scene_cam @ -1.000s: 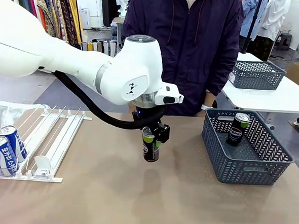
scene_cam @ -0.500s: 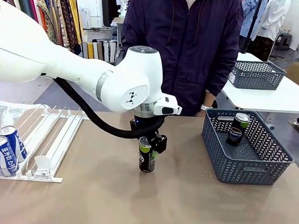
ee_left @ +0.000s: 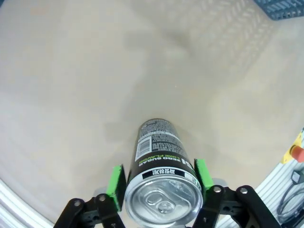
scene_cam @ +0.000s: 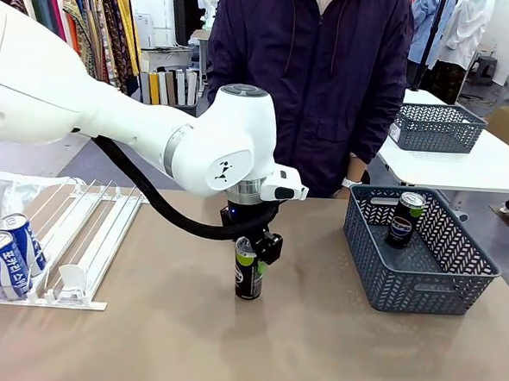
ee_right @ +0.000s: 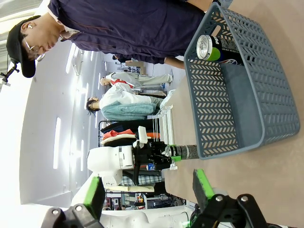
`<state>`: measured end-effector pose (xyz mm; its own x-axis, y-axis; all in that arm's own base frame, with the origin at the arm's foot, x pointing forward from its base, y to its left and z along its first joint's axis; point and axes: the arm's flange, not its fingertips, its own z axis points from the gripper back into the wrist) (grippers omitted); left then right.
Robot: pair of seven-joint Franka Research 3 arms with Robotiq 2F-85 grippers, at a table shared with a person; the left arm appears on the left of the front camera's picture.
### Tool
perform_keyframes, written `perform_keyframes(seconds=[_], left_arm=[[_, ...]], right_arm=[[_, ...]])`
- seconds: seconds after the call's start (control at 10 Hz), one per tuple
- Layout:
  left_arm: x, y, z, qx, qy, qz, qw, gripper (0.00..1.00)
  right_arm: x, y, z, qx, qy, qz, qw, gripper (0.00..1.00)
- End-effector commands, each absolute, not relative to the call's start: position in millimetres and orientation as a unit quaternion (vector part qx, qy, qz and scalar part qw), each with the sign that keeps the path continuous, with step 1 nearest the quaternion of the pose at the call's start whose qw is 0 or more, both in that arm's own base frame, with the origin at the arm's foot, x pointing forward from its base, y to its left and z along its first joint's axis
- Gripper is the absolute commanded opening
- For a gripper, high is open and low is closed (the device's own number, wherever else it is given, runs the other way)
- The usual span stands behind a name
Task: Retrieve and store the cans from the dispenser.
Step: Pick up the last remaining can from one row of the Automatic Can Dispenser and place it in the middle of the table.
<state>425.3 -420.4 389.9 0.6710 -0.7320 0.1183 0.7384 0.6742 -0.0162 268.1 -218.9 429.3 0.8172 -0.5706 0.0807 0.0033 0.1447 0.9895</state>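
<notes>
A black can (scene_cam: 248, 277) with a green rim stands upright on the table's middle. My left gripper (scene_cam: 251, 252) reaches down over it, its green pads (ee_left: 115, 186) close on either side of the can (ee_left: 161, 180); whether they still press it I cannot tell. Two blue and white cans (scene_cam: 10, 253) lie at the near end of the white dispenser (scene_cam: 88, 232) on the left. Another black can (scene_cam: 406, 219) stands in the grey basket (scene_cam: 430, 292) on the right. My right gripper (ee_right: 148, 187) is open and holds nothing, looking at the basket (ee_right: 237, 118) from the side.
A person in a dark jacket (scene_cam: 322, 82) stands at the far side of the table, hands low by the edge. A second grey basket (scene_cam: 437, 126) sits on a white table behind. Bare tabletop lies between the standing can and the basket.
The left gripper has come down with the black can, which hung above the table a second ago and now stands on it. The pads seem to have eased slightly.
</notes>
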Motion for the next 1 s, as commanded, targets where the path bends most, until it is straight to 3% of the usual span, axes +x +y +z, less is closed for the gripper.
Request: perform_keyframes(seconds=[0.0, 0.2, 0.5, 0.7, 0.9], left_arm=[[422.3, -416.1, 399.8, -0.021, -0.071, -0.404, 0.912, 1.00], [419.2, -407.0, 421.7, -0.028, -0.090, -0.402, 0.911, 1.00], [400.9, -347.6, 533.9, -0.062, -0.152, -0.378, 0.911, 1.00], [398.1, -262.9, 594.0, -0.126, -0.178, -0.348, 0.912, 1.00], [384.0, -121.7, 637.2, -0.262, -0.184, -0.289, 0.902, 1.00]], right_arm=[[267.6, -219.0, 431.9, 0.626, -0.227, -0.199, 0.719, 1.00], [267.6, -219.0, 431.9, 0.626, -0.227, -0.199, 0.719, 1.00], [267.6, -219.0, 431.9, 0.626, -0.227, -0.199, 0.719, 1.00], [267.6, -219.0, 431.9, 0.626, -0.227, -0.199, 0.719, 1.00], [267.6, -219.0, 431.9, 0.626, -0.227, -0.199, 0.719, 1.00]])
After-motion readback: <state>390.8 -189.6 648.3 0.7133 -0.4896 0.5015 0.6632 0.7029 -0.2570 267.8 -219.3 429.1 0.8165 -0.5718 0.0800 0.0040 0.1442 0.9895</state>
